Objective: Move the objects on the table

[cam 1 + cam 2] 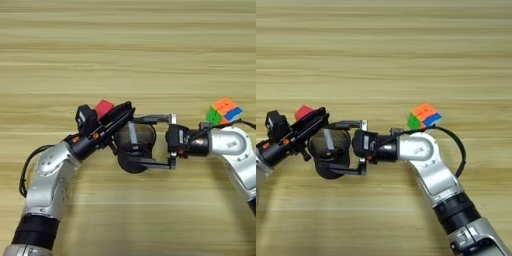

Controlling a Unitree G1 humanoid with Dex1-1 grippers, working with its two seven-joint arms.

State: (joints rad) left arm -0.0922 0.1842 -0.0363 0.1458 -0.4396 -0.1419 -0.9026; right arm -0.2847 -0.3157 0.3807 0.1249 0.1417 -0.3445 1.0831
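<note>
A black mesh pen cup (136, 150) stands at the table's middle, with a grey-white marker pen (132, 134) showing inside it. My right gripper (144, 142) reaches in from the right, one finger behind the cup and one in front, closing on it. My left gripper (126, 112) comes from the lower left, its tip over the cup's far-left rim. The small red cube (104, 107) lies just behind the left gripper. The multicoloured puzzle cube (424, 116) sits behind my right forearm, apart from both grippers.
The light-wood table (130, 50) fills the view. Black cables (25, 170) loop beside my left arm and over my right arm (458, 150).
</note>
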